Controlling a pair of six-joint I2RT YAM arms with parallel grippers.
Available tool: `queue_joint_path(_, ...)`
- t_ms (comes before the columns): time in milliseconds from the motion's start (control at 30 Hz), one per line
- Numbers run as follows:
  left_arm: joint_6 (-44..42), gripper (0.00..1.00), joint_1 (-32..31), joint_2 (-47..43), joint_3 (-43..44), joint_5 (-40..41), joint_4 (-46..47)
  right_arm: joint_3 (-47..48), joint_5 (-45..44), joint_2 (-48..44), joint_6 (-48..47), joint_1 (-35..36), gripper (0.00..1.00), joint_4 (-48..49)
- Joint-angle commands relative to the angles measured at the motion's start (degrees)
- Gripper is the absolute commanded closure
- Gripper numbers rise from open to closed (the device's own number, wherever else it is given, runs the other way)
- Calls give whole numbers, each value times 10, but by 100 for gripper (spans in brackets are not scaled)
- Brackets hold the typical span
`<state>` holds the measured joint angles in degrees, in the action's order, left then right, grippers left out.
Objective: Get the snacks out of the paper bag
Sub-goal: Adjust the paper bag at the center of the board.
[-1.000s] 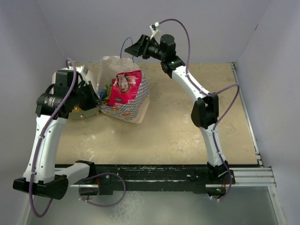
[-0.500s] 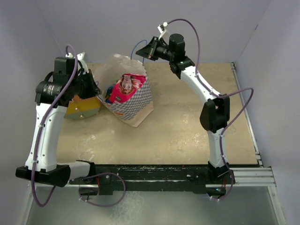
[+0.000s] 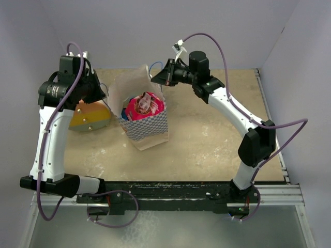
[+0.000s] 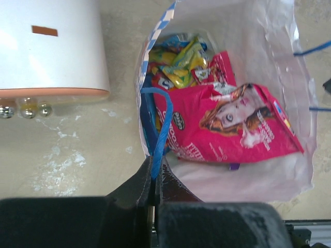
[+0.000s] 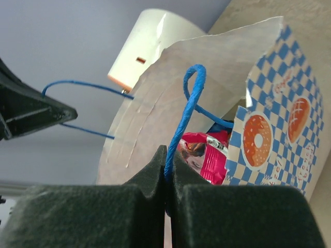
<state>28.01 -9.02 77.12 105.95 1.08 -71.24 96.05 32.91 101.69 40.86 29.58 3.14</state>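
Blue-and-white checkered paper bag [image 3: 150, 126], donut prints, upright near the tabletop's [image 3: 207, 150] far-left corner. Left claw [image 4: 154, 194] is pinched tight on one thin cord handle [image 4: 158, 134], right claw [image 5: 169, 170] on the other handle [image 5: 189, 103]. Glossy, crinkly pink packet [image 4: 232, 129] inside, lettering too blurry to read.

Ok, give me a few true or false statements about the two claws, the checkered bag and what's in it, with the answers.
1. The left claw is shut on a thin blue cord handle of the blue-and-white checkered paper bag. True.
2. The right claw hangs open, holding nothing. False: it pinches the bag's other blue cord handle.
3. A glossy pink-red snack packet lies inside the bag. True.
4. The white-and-orange cylinder stands inside the bag. False: it sits outside, beside the bag.
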Motion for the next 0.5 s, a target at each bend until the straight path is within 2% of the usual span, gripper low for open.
queue_joint_path(0,7,98,8,-10,63,41,33,9,3,-72,-12,23,99,16)
queue_joint_path(167,20,97,11,-2,62,33,28,-25,-1,-104,-13,26,98,5)
queue_joint_path(233,43,95,12,-10,39,28,25,-37,4,-114,-13,27,98,-3)
queue_joint_path(333,71,87,12,-37,-5,28,31,-50,1,-133,-11,26,98,-6)
queue_joint_path(467,94,84,11,-73,-68,10,64,-87,-60,-187,-20,27,100,-28)
